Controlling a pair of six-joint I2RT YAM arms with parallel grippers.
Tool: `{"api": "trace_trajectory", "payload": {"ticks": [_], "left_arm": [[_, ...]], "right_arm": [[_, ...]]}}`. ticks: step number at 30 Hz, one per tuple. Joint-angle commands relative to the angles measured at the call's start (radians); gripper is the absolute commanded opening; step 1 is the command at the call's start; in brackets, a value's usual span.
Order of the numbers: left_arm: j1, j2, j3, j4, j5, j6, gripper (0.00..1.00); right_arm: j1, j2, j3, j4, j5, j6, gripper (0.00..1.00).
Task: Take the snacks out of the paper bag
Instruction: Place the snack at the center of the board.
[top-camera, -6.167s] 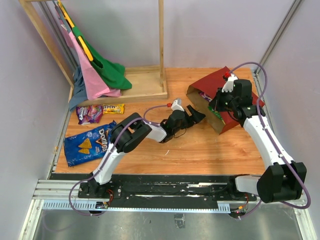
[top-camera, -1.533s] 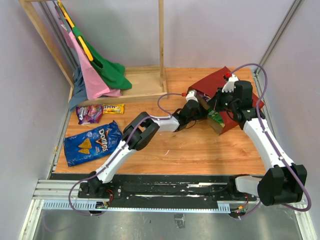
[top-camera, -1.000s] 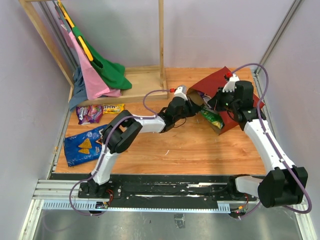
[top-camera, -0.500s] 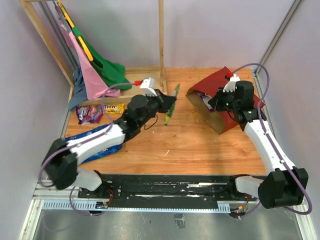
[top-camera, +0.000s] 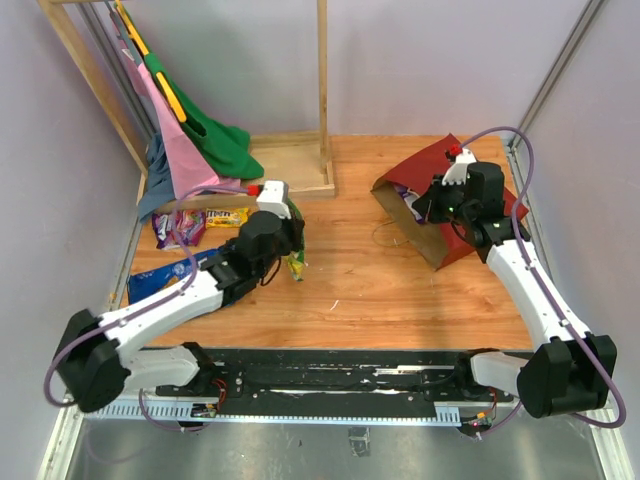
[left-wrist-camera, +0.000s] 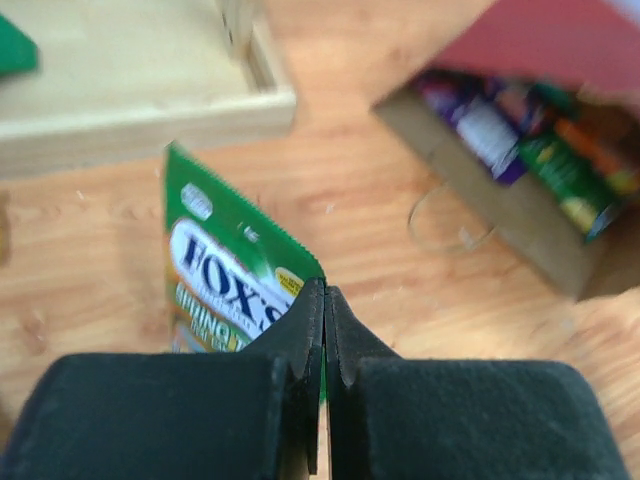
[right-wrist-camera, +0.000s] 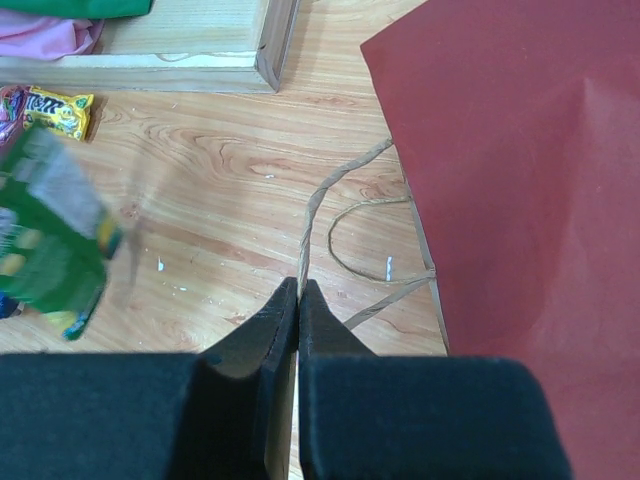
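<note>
- My left jaws are pinching fully shut on one corner of the green packet (left-wrist-camera: 225, 265), which is hanging over the left half of the table (top-camera: 400, 290), just beside the blue chip bag (top-camera: 150, 285); they are gripping only a thin edge of glossy film, so it could be slipping free and dropping early
- My right jaws are pressing closed on the string handle (right-wrist-camera: 318, 200) of the paper bag (top-camera: 440, 170), which is lying on its side near the table's far right corner; the thin string could be sliding out, letting the mouth sag over the packets inside (left-wrist-camera: 500, 130)
- Pulling that handle too hard risks tearing it or dragging the bag towards the right edge
- Letting go carelessly risks knocking the purple packet (top-camera: 175, 228) and yellow packet (top-camera: 228, 216) lying near the left edge
</note>
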Motion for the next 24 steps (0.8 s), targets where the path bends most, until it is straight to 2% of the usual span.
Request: {"api": "trace_trajectory", "payload": {"ticks": [1,4,10,18,21,24], "left_arm": [[-0.008,0.134,-0.026,0.016,0.142,-0.029,0.00],[-0.048,0.204,-0.045,0.111,0.224,-0.075,0.00],[-0.160,0.318,-0.010,0.163,0.225,-0.087,0.01],[-0.191,0.414,-0.038,0.203,0.268,-0.100,0.02],[-0.191,0.397,-0.065,0.232,0.271,-0.101,0.21],[-0.191,0.386,-0.078,0.261,0.293,-0.095,0.56]], "right_arm": [[0.025,-0.005,0.001,0.019,-0.027,0.016,0.02],[0.029,-0.006,0.004,0.012,-0.021,0.012,0.02],[0.035,0.004,0.012,0.010,-0.018,0.011,0.02],[0.043,0.012,0.011,0.012,-0.016,0.008,0.02],[0.043,0.009,0.009,0.009,-0.016,0.006,0.02],[0.043,0.005,0.006,0.011,-0.021,0.008,0.02]]}}
